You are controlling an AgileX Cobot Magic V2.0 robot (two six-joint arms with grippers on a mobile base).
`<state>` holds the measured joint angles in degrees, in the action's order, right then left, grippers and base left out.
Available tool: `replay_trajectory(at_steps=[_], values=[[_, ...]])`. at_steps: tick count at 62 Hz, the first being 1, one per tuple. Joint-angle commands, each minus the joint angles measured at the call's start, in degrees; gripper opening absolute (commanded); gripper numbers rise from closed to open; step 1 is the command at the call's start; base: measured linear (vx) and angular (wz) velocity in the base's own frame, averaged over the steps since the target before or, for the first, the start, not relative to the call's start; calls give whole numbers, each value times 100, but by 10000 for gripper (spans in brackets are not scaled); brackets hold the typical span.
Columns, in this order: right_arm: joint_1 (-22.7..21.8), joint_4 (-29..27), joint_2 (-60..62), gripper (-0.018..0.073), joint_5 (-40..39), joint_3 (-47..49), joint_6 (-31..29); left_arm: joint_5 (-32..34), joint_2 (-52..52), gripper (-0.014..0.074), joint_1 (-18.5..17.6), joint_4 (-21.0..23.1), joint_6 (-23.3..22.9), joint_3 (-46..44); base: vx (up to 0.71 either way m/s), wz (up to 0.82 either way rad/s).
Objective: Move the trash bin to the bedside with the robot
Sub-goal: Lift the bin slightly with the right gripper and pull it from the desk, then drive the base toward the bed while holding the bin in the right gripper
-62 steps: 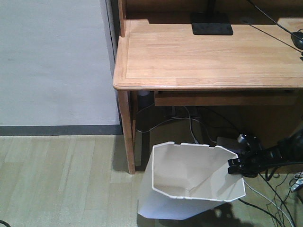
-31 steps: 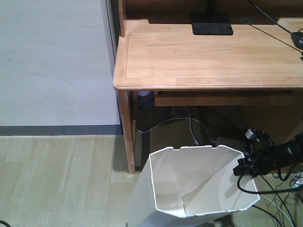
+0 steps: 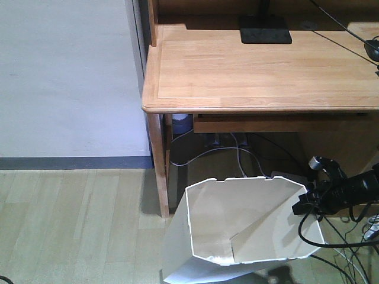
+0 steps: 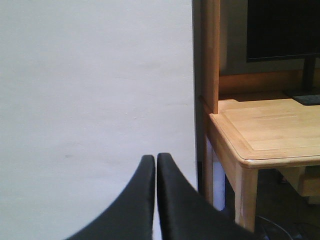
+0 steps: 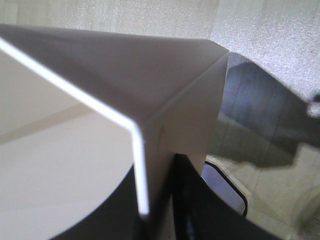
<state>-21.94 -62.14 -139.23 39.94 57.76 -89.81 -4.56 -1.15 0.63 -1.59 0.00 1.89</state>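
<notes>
right tool [image 3: 301, 206] grips the thin rim of the faceted white trash bin [image 3: 237, 222]; left tool [image 4: 155, 167] closed.

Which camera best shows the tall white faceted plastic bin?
Exterior front view: the tall white faceted plastic bin shows its rim and inside, right gripper on its edge. Right wrist view shows only one pinched rim corner; left wrist view, none.

No writing, label, brand, number or sign can be read in any view. The trash bin [image 3: 237, 231], wooden surface [image 3: 260, 71] and wall [image 3: 65, 77] show plain faces.
</notes>
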Motion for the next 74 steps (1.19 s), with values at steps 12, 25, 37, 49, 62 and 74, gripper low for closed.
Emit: replay_trajectory(at_steps=[12, 25, 37, 49, 62, 74], values=[[-30, -265, 416, -3, 1536, 30, 94, 421, -49, -6, -35, 54, -79, 71, 0, 0], [-30, -265, 416, -3, 1536, 30, 94, 421, -49, -6, -35, 54, -79, 71, 0, 2], [-30, -265, 416, -3, 1536, 30, 94, 421, -49, -6, -35, 54, -79, 71, -2, 6], [-30, -265, 416, -3, 1536, 30, 94, 421, -43, -6, -35, 54, -79, 70, -3, 12], [-30, -265, 416, -3, 1536, 30, 94, 421, -43, -6, -35, 54, -79, 70, -4, 26], [-30, -265, 416, -3, 1536, 30, 94, 421, -43, -6, -35, 54, -79, 70, -4, 46]])
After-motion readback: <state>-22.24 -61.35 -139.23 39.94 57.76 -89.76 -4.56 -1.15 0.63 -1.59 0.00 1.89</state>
